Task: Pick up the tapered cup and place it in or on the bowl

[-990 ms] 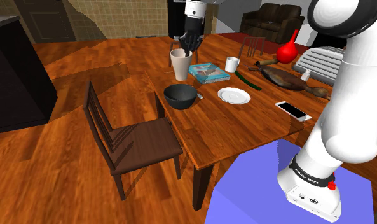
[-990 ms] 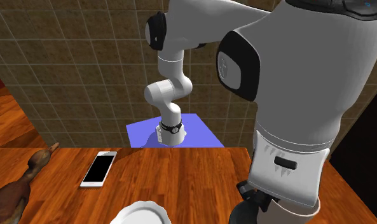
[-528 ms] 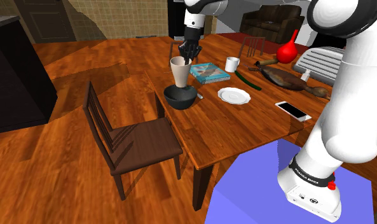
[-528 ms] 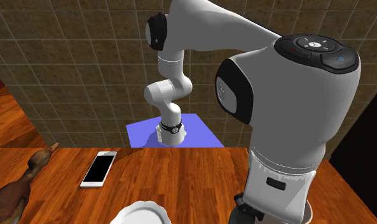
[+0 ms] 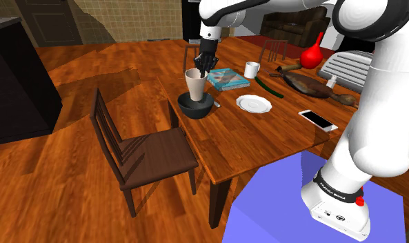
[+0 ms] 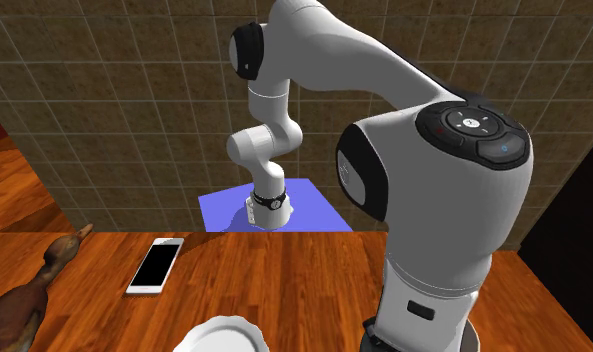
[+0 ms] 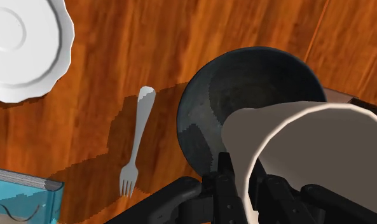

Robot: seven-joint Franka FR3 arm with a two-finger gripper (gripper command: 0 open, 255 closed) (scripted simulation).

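Observation:
The tapered cup (image 5: 194, 84) is beige, upright, wide mouth up, and its narrow base stands inside the dark bowl (image 5: 196, 106) near the table's edge toward the shoulder view's left. My black gripper (image 5: 202, 67) comes down from above and is shut on the cup's rim on the far side. In the wrist view the fingers (image 7: 222, 186) clasp the wall of the cup (image 7: 308, 165), one inside and one outside, with the bowl (image 7: 244, 89) right beneath it.
A fork (image 7: 136, 141) lies beside the bowl, then a white plate (image 5: 254, 103) and a blue book (image 5: 225, 78). A white mug (image 5: 251, 69), a phone (image 5: 316, 119) and a brown duck figure sit further along the table. A chair (image 5: 137, 148) stands by the table's side.
The gripper has carried the cup from the far side of the bowl to above it and lowered it, so its base now sits in the bowl. The grip is unchanged.

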